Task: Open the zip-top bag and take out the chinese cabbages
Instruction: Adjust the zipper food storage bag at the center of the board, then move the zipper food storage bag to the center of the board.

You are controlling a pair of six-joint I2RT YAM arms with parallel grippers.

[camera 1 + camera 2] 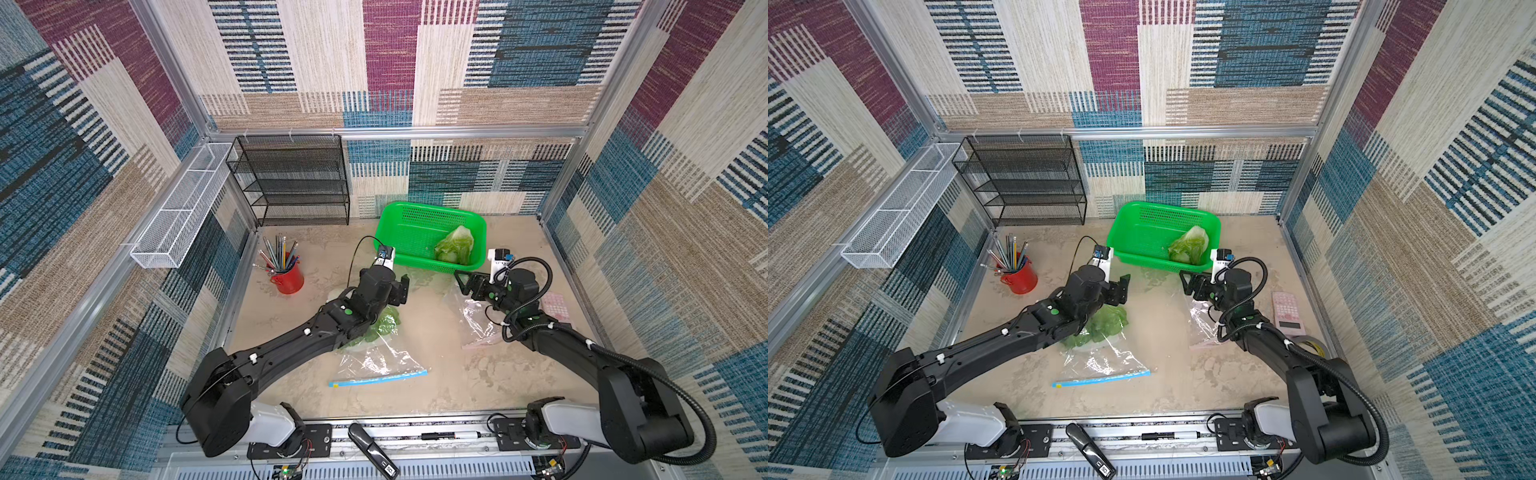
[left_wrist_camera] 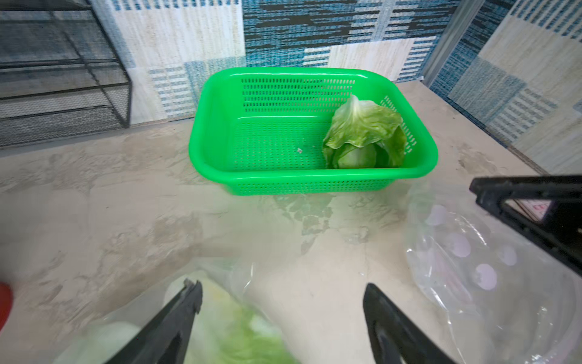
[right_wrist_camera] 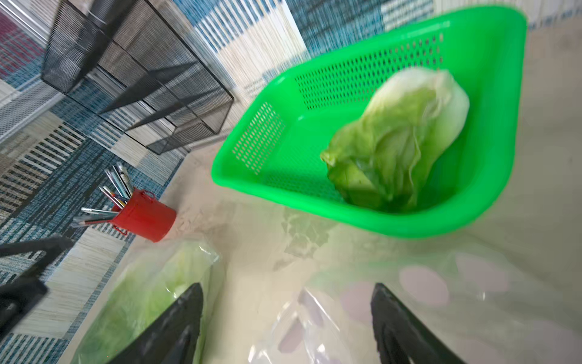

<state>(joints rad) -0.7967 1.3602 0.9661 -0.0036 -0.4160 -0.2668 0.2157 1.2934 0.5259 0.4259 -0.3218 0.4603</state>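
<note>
One of the chinese cabbages (image 1: 455, 247) is in the basket, the rest are in the zip-top bag (image 1: 376, 361), and both sets of jaws are empty.

Read the worktop (image 1: 457, 374) as a clock face with the back wall at 12. The loose cabbage head lies in the green basket (image 1: 399, 232) at about 1 o'clock, in its 4 o'clock corner. The bagged cabbages (image 1: 1100, 328) show through the clear plastic near the centre, partly under the left arm (image 1: 291, 345). The bag's blue zip strip (image 1: 378, 378) is at its 6 o'clock end. The left jaws stand wide apart above the bag's 12 o'clock end, gripping nothing. The right jaws, at 3 o'clock from them, are just as wide and empty above a second clear bag (image 1: 478, 316) with pink dots. A red cup (image 1: 289, 276) of pencils stands at 10 o'clock and a black mesh shelf (image 1: 291, 183) at 11.
</note>
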